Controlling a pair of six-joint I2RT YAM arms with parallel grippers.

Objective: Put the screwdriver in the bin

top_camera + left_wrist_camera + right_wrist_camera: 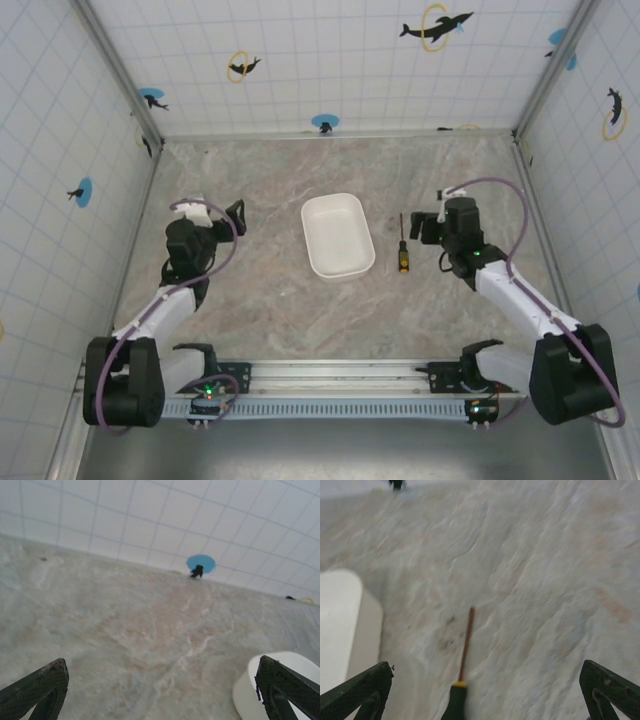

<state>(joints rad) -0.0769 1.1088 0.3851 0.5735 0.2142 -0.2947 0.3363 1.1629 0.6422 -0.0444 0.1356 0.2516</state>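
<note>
In the right wrist view the bottom edge cuts the screwdriver [462,665]; the left edge cuts the bin [342,625].

Top camera high, looking down on table [260,320], wrist cameras low, near, forward-facing, all sharing bin [337,235]

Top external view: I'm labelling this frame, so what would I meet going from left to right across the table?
left gripper, open → bin → screwdriver, lying outside the bin → right gripper, open
</note>
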